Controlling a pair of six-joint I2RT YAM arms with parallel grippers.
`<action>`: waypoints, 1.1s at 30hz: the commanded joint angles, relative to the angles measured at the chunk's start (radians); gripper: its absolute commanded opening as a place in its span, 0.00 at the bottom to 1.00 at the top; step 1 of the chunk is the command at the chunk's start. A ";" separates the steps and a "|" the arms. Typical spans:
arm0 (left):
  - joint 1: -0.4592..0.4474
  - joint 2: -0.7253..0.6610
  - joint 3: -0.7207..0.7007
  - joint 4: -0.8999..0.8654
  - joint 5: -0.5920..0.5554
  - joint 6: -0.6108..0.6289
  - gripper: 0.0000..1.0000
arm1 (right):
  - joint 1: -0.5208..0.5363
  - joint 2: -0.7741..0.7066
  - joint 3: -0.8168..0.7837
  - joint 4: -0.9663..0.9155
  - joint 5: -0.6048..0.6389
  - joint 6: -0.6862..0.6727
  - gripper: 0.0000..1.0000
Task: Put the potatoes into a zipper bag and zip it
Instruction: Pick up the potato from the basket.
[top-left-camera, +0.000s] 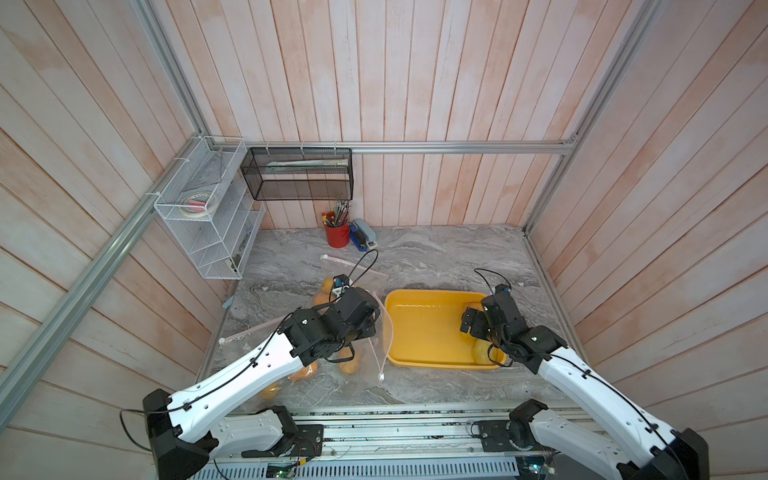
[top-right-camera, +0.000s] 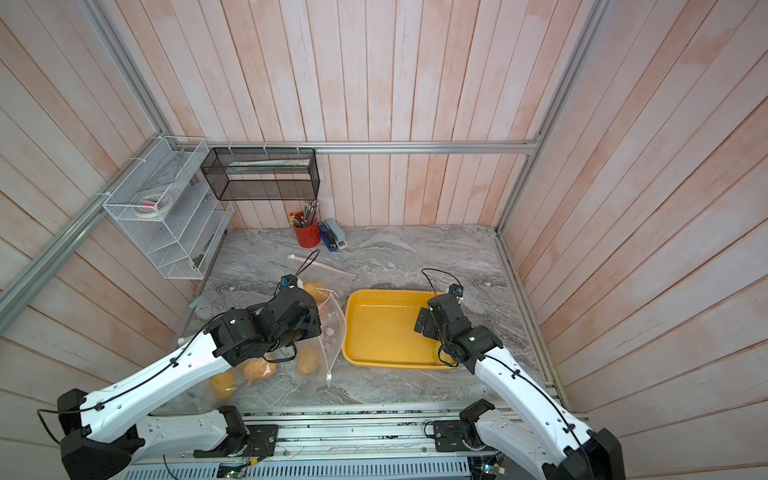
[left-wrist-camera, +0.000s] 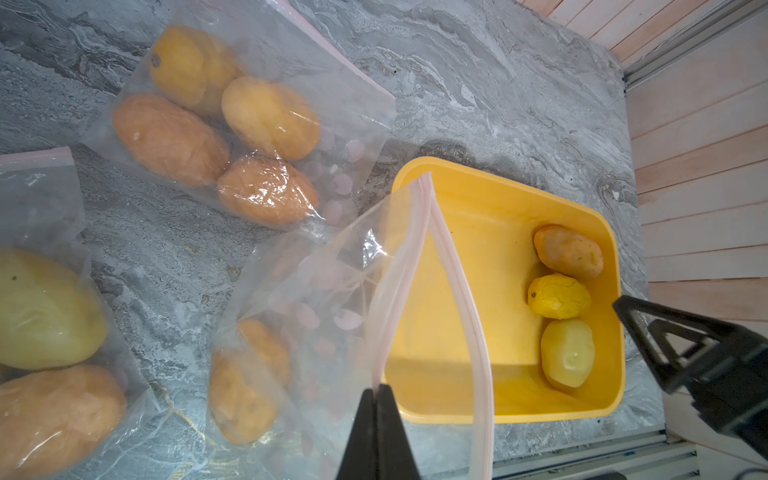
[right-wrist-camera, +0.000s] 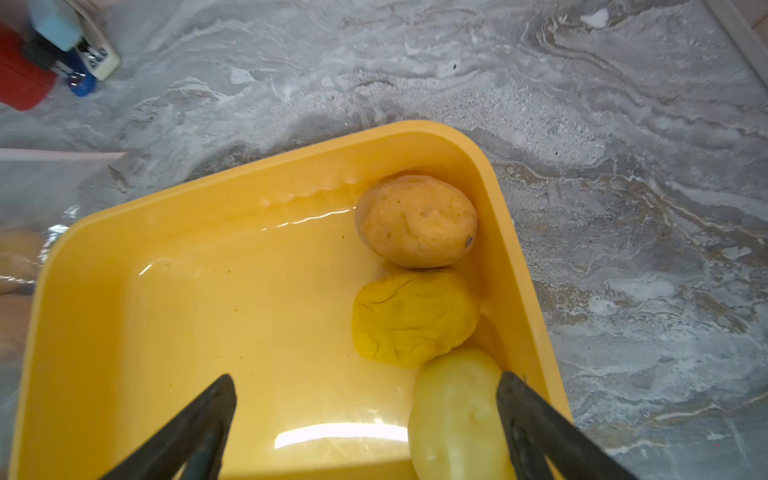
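Three potatoes lie in a row along one side of the yellow tray (right-wrist-camera: 166, 232): a brown one (right-wrist-camera: 415, 220), a bright yellow one (right-wrist-camera: 411, 318) and a pale one (right-wrist-camera: 453, 415). My right gripper (right-wrist-camera: 368, 380) hangs open above the tray, and the pale potato lies below it, touched by neither finger. My left gripper (left-wrist-camera: 378, 388) is shut on one zip strip of a clear zipper bag (left-wrist-camera: 316, 291) beside the tray. The bag's mouth gapes toward the tray, and two potatoes (left-wrist-camera: 249, 374) lie inside it.
Two more clear bags holding potatoes lie on the marble table, one farther back (left-wrist-camera: 249, 120) and one toward the left wall (left-wrist-camera: 41, 311). A red pen cup (top-left-camera: 336, 235) and a stapler (top-left-camera: 361, 235) stand at the back. A white wire shelf (top-left-camera: 208, 216) hangs on the left wall.
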 joint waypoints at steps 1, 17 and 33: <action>0.004 0.006 -0.018 0.021 0.015 0.006 0.00 | -0.055 0.053 -0.043 0.116 -0.095 -0.046 0.98; 0.004 0.033 -0.012 0.039 0.025 0.007 0.00 | -0.143 0.251 -0.101 0.257 -0.167 -0.115 0.98; 0.005 0.031 -0.012 0.041 0.029 0.010 0.00 | -0.146 0.299 -0.086 0.271 -0.244 -0.129 0.71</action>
